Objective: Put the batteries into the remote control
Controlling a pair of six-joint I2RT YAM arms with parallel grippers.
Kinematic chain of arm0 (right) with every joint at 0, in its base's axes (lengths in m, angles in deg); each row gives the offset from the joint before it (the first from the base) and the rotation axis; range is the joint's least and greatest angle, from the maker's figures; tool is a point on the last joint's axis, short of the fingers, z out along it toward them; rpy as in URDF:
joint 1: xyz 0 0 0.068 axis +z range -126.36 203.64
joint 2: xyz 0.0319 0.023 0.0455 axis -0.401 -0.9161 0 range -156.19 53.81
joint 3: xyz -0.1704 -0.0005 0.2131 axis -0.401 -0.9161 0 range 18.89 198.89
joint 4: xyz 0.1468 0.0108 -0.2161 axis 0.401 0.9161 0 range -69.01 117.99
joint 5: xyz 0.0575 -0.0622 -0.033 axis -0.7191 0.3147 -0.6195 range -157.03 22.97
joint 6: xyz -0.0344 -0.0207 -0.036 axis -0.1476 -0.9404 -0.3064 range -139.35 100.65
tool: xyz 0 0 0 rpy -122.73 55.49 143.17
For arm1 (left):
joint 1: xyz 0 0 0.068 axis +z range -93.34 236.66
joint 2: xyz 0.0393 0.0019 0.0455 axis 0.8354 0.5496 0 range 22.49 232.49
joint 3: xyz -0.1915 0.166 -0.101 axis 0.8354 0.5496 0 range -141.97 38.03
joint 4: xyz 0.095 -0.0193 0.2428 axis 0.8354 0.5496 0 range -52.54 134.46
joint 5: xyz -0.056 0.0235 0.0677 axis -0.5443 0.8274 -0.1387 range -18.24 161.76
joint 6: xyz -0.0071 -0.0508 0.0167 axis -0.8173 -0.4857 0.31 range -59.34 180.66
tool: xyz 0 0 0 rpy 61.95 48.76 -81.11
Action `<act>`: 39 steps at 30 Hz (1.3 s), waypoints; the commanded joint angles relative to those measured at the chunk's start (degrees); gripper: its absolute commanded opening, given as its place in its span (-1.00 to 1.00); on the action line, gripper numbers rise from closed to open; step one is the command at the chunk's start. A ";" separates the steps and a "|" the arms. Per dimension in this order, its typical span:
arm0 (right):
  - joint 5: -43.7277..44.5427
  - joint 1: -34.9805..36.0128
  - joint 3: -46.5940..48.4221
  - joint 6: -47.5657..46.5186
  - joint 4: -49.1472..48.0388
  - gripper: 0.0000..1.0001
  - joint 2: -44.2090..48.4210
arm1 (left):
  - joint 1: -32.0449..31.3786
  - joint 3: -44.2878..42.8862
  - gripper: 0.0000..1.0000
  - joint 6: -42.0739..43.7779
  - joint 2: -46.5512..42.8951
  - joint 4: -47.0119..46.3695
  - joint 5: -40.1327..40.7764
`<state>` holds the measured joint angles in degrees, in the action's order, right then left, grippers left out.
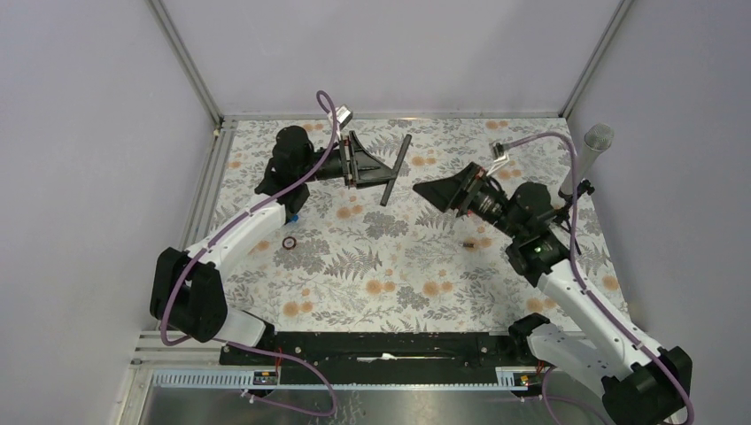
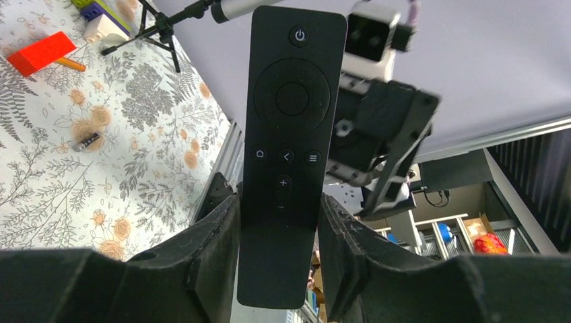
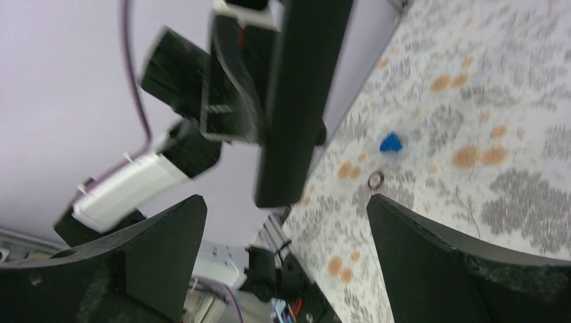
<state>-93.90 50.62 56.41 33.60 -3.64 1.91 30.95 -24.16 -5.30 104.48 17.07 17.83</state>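
The left claw (image 2: 279, 222) grips the remote control (image 2: 291, 101) by its lower end, held off the table. The right claw (image 1: 438, 192) gapes empty just beside the remote's free end. One battery (image 2: 87, 141) lies below the right claw's wrist. Likely step: presenting the remote. Next, the right claw must take the remote.

Left end effector (image 1: 383, 170) clamped, right end effector (image 1: 425, 190) spread wide, facing it.
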 commanded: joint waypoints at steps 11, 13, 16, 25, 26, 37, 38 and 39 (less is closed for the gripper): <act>-0.53 0.37 10.10 0.91 0.01 0.99 -4.31 | 1.81 -0.34 -0.69 0.39 -2.71 -5.17 -7.22; -0.43 0.36 8.84 2.41 -3.08 0.99 -4.66 | 1.81 0.24 -0.69 -0.28 -2.87 -6.94 -7.13; -0.86 0.36 8.40 3.54 -6.91 0.98 -6.57 | 1.81 1.41 -0.68 -1.13 -3.10 -9.17 -7.36; -4.57 3.14 8.69 3.17 -12.12 0.95 -10.72 | 1.81 4.08 -0.69 -2.85 -5.47 -12.23 -0.11; -3.73 3.78 8.53 2.39 -10.49 0.97 -10.36 | 1.81 4.37 -0.70 -3.07 -5.89 -12.69 1.20; -7.46 6.99 8.22 6.02 -17.55 0.99 -14.59 | 1.22 5.94 -0.70 -8.09 -7.02 -19.41 5.64; -7.63 7.17 8.26 6.84 -18.79 0.98 -15.10 | 1.09 6.06 -0.69 -8.13 -7.15 -19.43 5.63; -7.77 7.40 8.41 7.38 -19.92 0.98 -15.62 | 0.96 6.22 -0.69 -8.14 -7.22 -19.39 5.72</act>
<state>-99.23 56.92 64.13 38.26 -14.85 -12.12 32.43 -18.32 -11.74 99.28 4.07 21.89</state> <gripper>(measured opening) 0.993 0.424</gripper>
